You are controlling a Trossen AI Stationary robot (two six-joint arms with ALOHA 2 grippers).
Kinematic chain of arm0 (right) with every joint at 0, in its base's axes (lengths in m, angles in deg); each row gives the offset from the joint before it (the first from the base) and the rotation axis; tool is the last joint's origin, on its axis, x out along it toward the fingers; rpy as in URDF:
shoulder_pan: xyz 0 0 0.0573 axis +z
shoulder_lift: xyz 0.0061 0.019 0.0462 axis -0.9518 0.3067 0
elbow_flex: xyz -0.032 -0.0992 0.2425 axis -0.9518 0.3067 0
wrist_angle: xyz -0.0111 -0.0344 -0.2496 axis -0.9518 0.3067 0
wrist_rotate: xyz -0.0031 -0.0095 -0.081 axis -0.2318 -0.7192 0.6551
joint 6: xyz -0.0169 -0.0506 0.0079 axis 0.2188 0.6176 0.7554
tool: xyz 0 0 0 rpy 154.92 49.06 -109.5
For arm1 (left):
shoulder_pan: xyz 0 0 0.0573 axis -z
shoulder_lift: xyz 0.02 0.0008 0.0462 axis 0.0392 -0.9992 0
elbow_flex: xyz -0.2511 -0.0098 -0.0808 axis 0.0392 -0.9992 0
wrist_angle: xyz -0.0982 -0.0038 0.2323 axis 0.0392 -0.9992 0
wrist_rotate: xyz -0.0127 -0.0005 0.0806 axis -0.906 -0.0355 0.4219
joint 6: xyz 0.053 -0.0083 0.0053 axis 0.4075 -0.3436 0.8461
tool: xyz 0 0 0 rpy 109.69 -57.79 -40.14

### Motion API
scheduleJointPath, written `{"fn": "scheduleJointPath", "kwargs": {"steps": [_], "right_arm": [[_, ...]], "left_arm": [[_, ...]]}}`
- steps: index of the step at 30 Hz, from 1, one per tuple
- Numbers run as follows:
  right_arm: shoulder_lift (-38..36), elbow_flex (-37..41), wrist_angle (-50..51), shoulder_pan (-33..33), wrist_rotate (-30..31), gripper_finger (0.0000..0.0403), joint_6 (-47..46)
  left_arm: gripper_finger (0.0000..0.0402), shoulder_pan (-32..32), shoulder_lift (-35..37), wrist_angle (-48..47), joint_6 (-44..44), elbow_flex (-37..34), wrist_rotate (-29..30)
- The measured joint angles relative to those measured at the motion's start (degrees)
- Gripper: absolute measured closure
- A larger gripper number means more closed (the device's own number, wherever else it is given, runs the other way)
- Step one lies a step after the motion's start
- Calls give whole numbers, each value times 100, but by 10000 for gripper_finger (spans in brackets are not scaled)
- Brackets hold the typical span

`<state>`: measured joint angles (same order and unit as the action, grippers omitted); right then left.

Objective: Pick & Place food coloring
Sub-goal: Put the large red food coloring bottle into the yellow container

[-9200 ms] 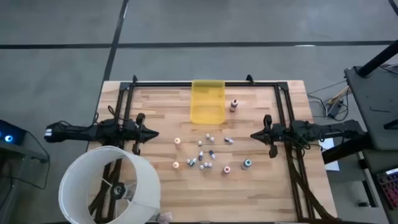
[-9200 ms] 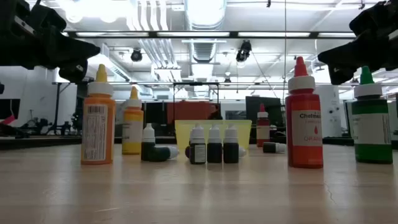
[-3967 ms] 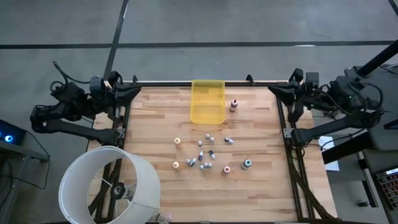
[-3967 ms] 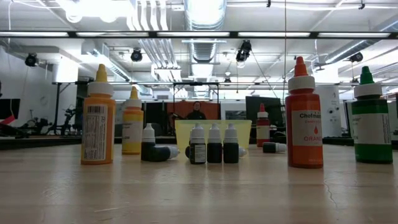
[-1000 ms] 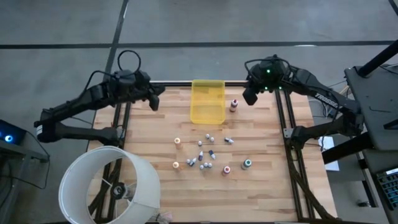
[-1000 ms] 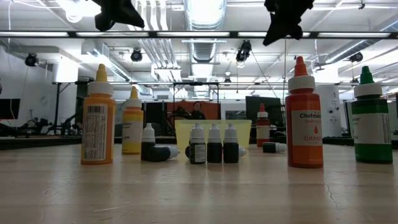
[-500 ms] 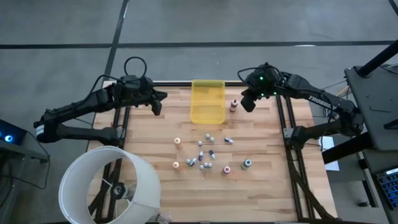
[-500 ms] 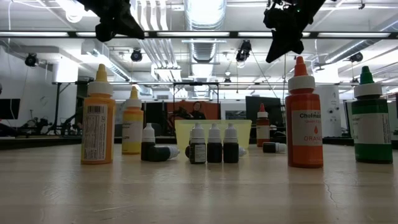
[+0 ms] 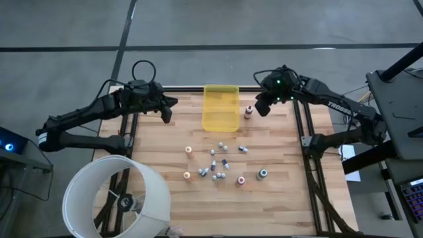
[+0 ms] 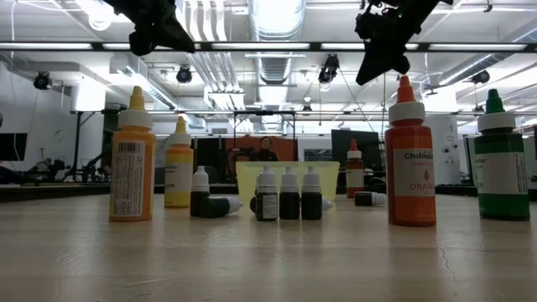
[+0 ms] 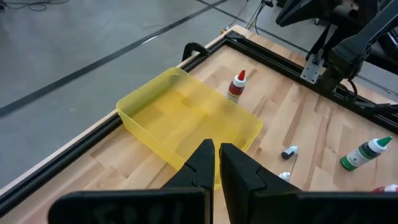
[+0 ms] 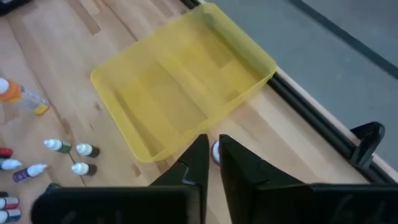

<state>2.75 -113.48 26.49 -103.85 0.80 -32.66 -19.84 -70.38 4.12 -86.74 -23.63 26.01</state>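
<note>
— Where are the end effectors?
— The left end effector [image 9: 166, 110] hangs above the counter's [image 9: 277, 198] far left, fingers together, empty. The right end effector [image 9: 260, 108] hovers beside the red-capped bottle [image 9: 248, 111], fingers nearly together; I can't tell if it's touching.
— And the food coloring bottles [image 9: 218, 165]?
— Clustered mid-counter near the yellow tray [image 9: 221, 109], most upright, a few lying flat.

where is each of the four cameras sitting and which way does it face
High view: overhead, looking straight down on the table; both arms show, left end effector, right end effector.
Low view: table-top height, looking level past the bottles; both end effectors hang at the top.
Left wrist view: above the yellow tray, own fingers in front.
Right wrist view: above the same tray, own fingers in front.
Shared: the tray and the red-capped bottle beside it.
</note>
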Motion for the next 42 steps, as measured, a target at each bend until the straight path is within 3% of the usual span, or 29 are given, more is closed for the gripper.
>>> {"fn": "scheduleJointPath", "kwargs": {"steps": [9, 15, 20, 26, 36, 42], "right_arm": [[2, -102, 29, -373, -715, 277, 411], [3, -357, 131, -535, -774, 245, 419], [191, -870, 495, -658, -789, 234, 392], [1022, -1871, 1504, -781, -793, 225, 540], [2194, -3259, 2869, -886, -1086, 218, 1509], [2637, -3571, 3226, -885, -1084, 218, 2226]], "left_arm": [[401, -4, -2, 0, 108, 0, 0], [401, -2, -2, 0, 110, 0, 0], [401, -2, -2, 0, 109, 0, 0], [401, -2, -2, -2, 109, 0, 0], [401, 2, -2, -2, 114, 0, 0], [401, 0, -2, -2, 139, 0, 0]]}}
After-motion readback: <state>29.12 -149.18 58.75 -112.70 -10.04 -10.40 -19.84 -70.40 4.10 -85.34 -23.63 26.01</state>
